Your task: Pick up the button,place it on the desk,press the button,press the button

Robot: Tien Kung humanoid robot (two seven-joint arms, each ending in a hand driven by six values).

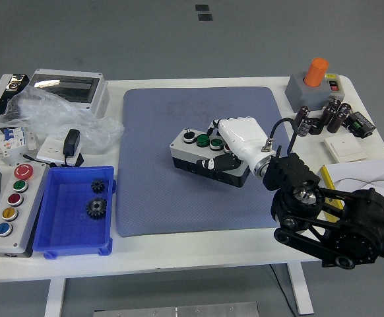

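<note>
You see a grey button box [205,158] with a black knob and green buttons on top, sitting near the middle of the blue-grey mat [179,125]. The mat lies on the white table [198,247] above a grey floor. Your right hand [241,142] reaches in from the right, its white fingers wrapped around the box's right end.

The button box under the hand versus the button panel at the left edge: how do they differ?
The button box lies angled on the blue-grey mat, with the right hand grasping it; the button panel sits untouched on the white table. The box shows a black and green buttons; the panel shows red, green, red, yellow and blue buttons. Both are grey housings.
</note>
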